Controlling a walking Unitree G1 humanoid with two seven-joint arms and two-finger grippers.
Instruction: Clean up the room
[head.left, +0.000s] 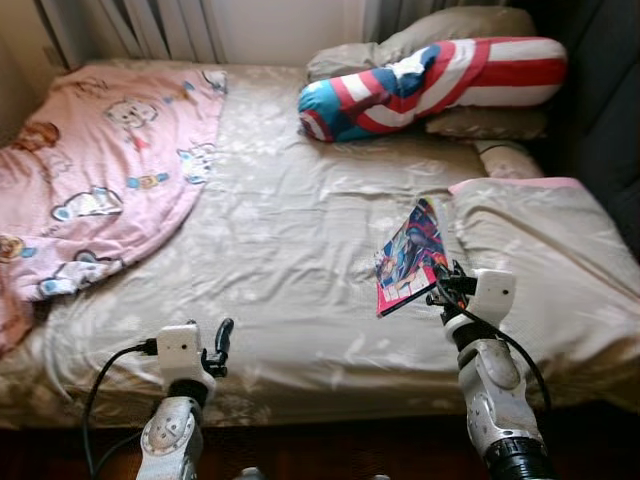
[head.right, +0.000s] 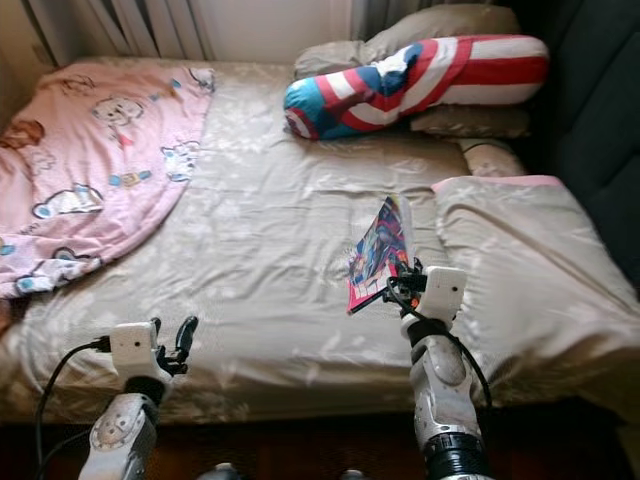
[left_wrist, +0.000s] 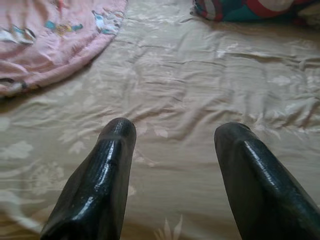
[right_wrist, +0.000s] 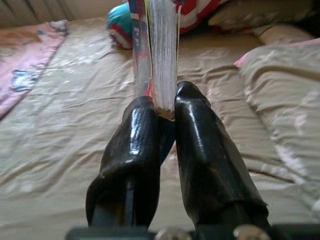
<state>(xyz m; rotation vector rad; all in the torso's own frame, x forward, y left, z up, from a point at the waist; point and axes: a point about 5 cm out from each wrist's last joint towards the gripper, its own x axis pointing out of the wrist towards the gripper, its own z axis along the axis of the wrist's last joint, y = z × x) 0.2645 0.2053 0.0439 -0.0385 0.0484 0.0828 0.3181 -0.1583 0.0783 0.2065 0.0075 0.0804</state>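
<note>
A colourful comic book (head.left: 410, 255) stands tilted up off the beige bed sheet (head.left: 290, 230), right of the bed's middle. My right gripper (head.left: 443, 283) is shut on the book's lower edge; the right wrist view shows the page edges (right_wrist: 162, 55) pinched between the two black fingers (right_wrist: 200, 150). My left gripper (head.left: 222, 345) hovers low over the front of the bed, open, with nothing between its fingers (left_wrist: 107, 175).
A pink cartoon blanket (head.left: 90, 170) is bunched on the bed's left side. A red, white and blue striped bolster (head.left: 430, 85) and grey pillows (head.left: 450, 30) lie at the head. A folded beige duvet (head.left: 545, 260) covers the right side. Dark floor runs along the bed's front edge.
</note>
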